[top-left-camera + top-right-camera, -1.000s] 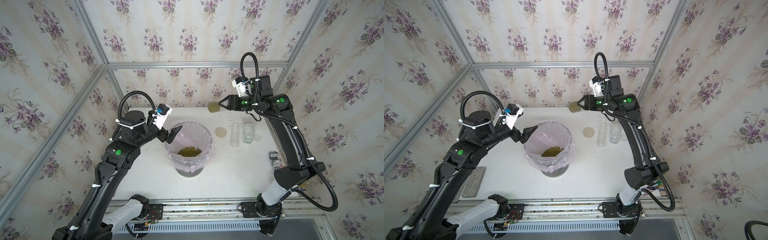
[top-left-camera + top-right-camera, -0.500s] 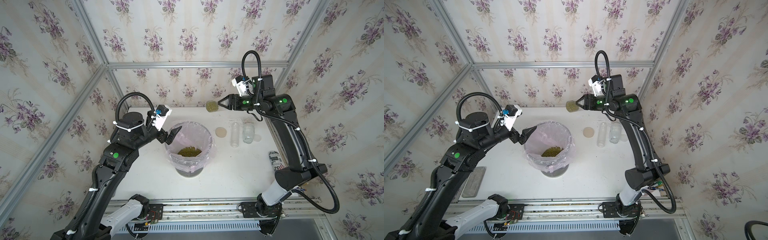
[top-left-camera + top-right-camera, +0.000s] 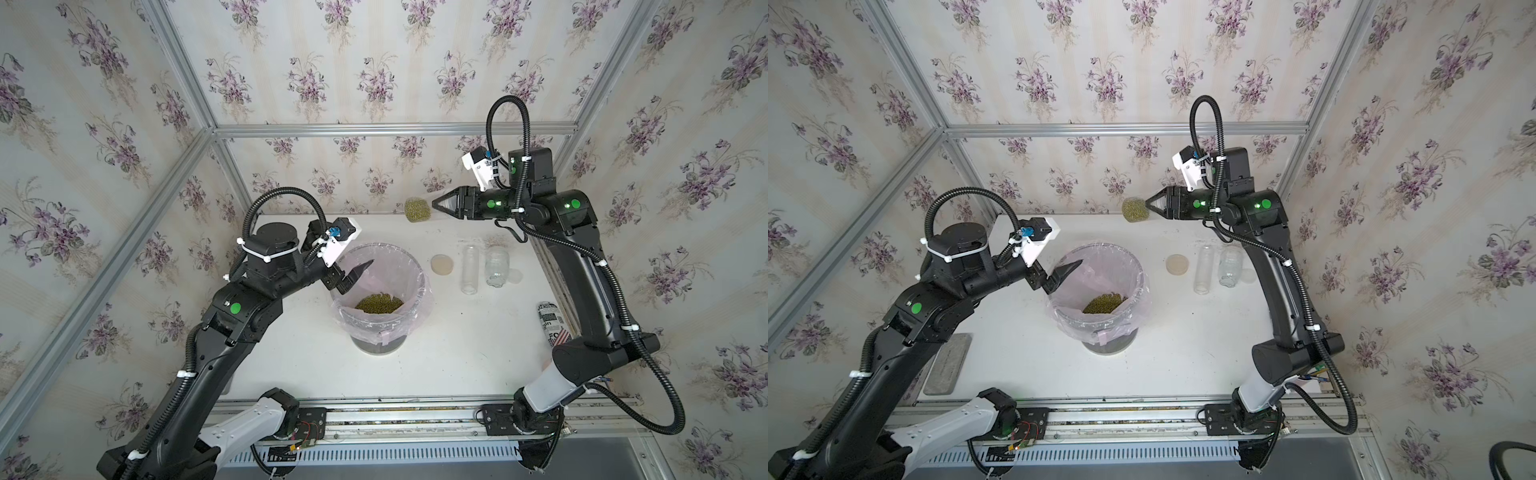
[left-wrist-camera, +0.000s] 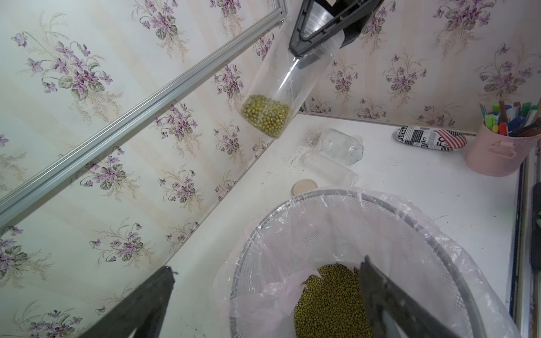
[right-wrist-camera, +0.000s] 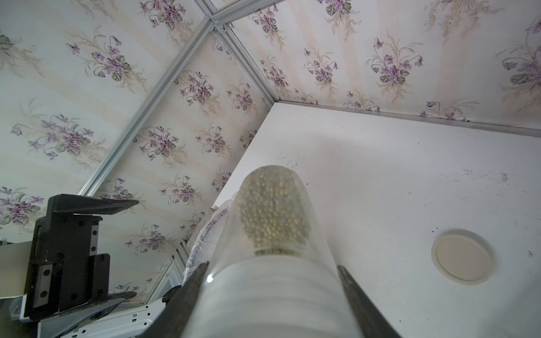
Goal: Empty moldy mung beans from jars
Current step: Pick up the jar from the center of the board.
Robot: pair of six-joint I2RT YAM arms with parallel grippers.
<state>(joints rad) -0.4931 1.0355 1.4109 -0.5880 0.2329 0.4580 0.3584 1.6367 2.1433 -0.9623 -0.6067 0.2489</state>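
A clear jar [image 3: 417,209] [image 3: 1136,210] hangs high near the back wall, to the right of and beyond the bin. My right gripper [image 3: 436,204] [image 3: 1148,204] [image 5: 272,266] is shut on its near end. The jar [image 4: 281,87] is tilted, and mung beans [image 4: 266,115] [image 5: 272,216] fill the end away from the fingers. More mung beans [image 3: 379,303] [image 3: 1104,302] [image 4: 330,301] lie heaped in the bag-lined bin [image 3: 419,270]. My left gripper [image 3: 357,274] [image 3: 1067,272] [image 4: 266,264] is open over the bin's left rim, holding nothing. Two empty jars [image 3: 469,269] [image 3: 496,266] lie on the table at the right.
A tan lid [image 3: 441,264] [image 5: 462,256] lies between the bin and the empty jars, and a whitish lid [image 3: 515,275] beside them. A printed pouch [image 3: 550,322] [image 4: 430,139] lies by the right arm, next to a pink cup of pens [image 4: 497,152]. A grey slab [image 3: 946,365] lies front left.
My right gripper has drifted slightly left with the jar. The left arm has shifted a little, its gripper still open over the bin's rim.
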